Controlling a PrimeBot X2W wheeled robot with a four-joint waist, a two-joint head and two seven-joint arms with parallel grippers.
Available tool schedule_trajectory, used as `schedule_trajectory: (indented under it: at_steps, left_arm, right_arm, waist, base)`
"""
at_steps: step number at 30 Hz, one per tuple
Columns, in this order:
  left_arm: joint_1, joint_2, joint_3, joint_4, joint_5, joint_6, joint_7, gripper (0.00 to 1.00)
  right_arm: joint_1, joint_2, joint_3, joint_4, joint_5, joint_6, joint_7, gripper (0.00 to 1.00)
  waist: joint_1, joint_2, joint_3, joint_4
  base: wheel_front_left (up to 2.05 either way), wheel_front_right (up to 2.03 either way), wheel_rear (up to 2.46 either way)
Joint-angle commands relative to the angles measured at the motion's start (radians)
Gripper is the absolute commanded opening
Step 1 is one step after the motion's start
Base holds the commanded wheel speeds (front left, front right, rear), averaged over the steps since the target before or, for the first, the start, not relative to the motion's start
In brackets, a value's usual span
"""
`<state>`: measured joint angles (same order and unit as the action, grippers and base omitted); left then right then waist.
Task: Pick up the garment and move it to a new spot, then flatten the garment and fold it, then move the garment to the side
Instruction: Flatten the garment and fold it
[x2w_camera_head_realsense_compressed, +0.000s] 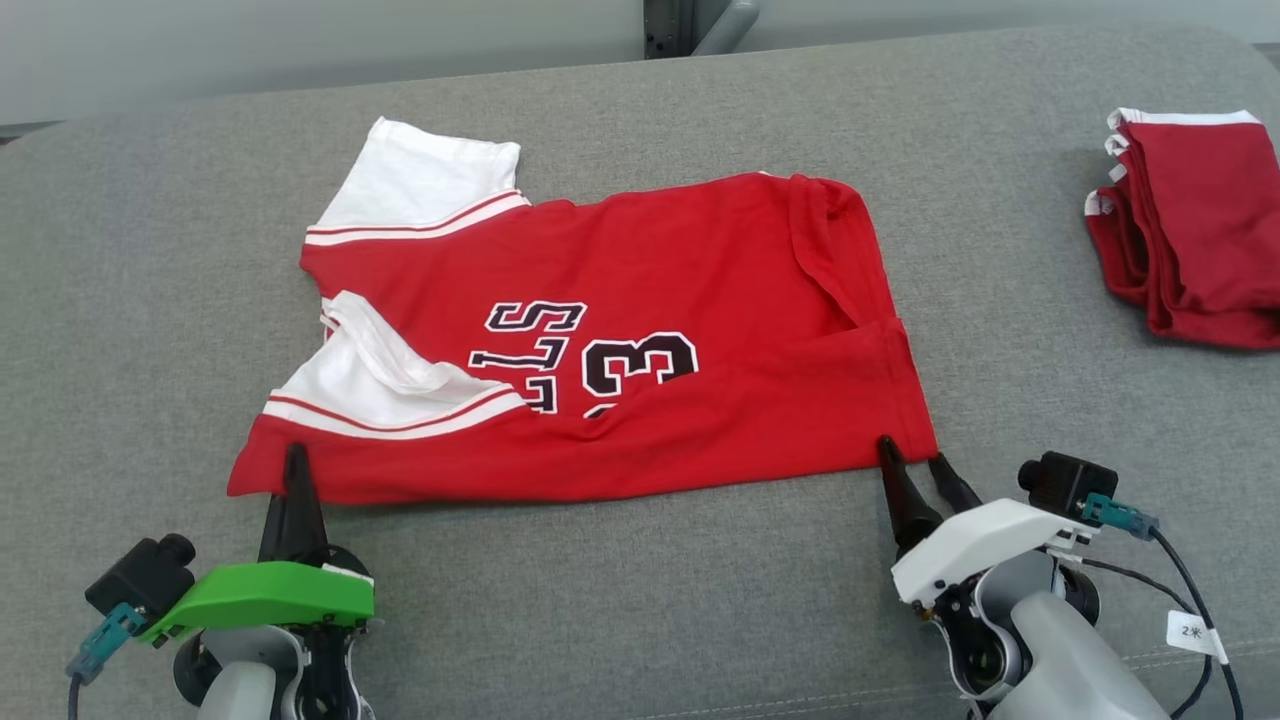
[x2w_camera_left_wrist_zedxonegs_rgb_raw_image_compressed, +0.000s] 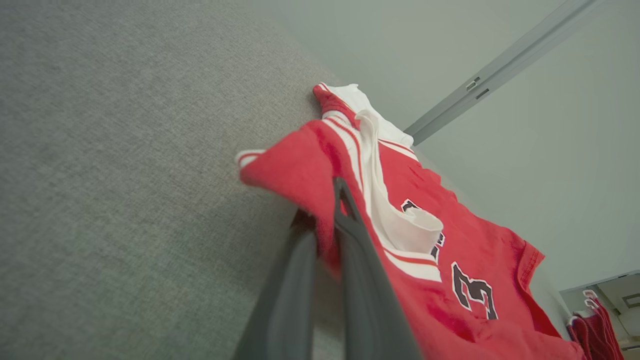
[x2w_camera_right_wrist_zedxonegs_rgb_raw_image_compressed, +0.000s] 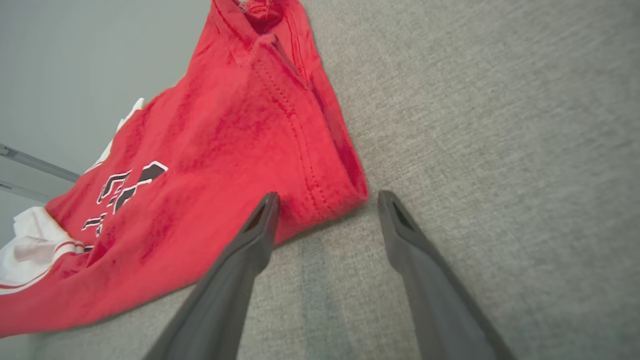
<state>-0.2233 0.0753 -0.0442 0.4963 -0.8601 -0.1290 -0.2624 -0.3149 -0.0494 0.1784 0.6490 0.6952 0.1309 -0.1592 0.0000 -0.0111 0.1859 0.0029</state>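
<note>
Garment (x2w_camera_head_realsense_compressed: 600, 330), a red jersey, lies folded at the middle of the grey cushion (x2w_camera_head_realsense_compressed: 640, 600), its black lettering cut off by a fold and a white sleeve (x2w_camera_head_realsense_compressed: 385, 385). Toward the cushion's front, the left gripper (x2w_camera_head_realsense_compressed: 295, 465) pinches the hem, while the right gripper (x2w_camera_head_realsense_compressed: 910, 453) stands spread open around the other corner.

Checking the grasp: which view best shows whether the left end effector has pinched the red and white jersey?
The left wrist view: the left end effector is shut with the red and white jersey bunched between its fingers. The head view shows it from above, at the near edge. The right wrist view shows the other corner.
</note>
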Motion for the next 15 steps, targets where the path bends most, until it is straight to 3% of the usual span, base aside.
schedule_trajectory:
  at_steps: [1, 4, 6, 8, 9, 15]
  left_arm:
    - [0.01, 0.0, -0.004, -0.005, 0.01, -0.002, -0.003, 0.0]
    - [0.012, -0.002, -0.013, -0.021, 0.017, -0.002, -0.003, 0.0]
    - [0.014, -0.003, -0.015, -0.032, 0.02, -0.002, -0.003, 0.0]
    - [0.017, -0.004, -0.016, -0.052, 0.027, -0.002, -0.003, 0.0]
    - [0.021, -0.004, -0.018, -0.062, 0.029, -0.002, -0.003, 0.0]
    - [0.052, -0.005, -0.015, -0.17, 0.035, -0.002, -0.003, 0.0]
  right_arm:
    - [-0.014, -0.002, 0.007, 0.027, 0.017, -0.001, 0.008, 1.0]
    - [-0.057, -0.001, 0.027, 0.102, 0.048, -0.001, 0.007, 0.98]
    - [-0.08, 0.0, 0.043, 0.137, 0.077, -0.001, -0.004, 0.42]
    - [-0.1, 0.0, 0.058, 0.161, 0.094, -0.001, -0.024, 0.09]
    - [-0.108, -0.001, 0.063, 0.17, 0.105, -0.001, -0.035, 0.0]
    - [-0.119, -0.004, 0.062, 0.111, 0.2, -0.001, -0.077, 0.0]
  waist:
    - [0.0, 0.0111, -0.004, 0.009]
    - [0.0, 0.0111, -0.008, 0.017]
    - [0.0, 0.0111, -0.011, 0.021]
    - [0.0, 0.0111, -0.016, 0.024]
    - [0.0, 0.0111, -0.019, 0.025]
    - [0.0, 0.0111, -0.042, 0.026]
  base:
    - [0.0, 0.0, 0.0]
    - [0.0, 0.0, 0.0]
    - [0.0, 0.0, 0.0]
    - [0.0, 0.0, 0.0]
    - [0.0, 0.0, 0.0]
    - [0.0, 0.0, 0.0]
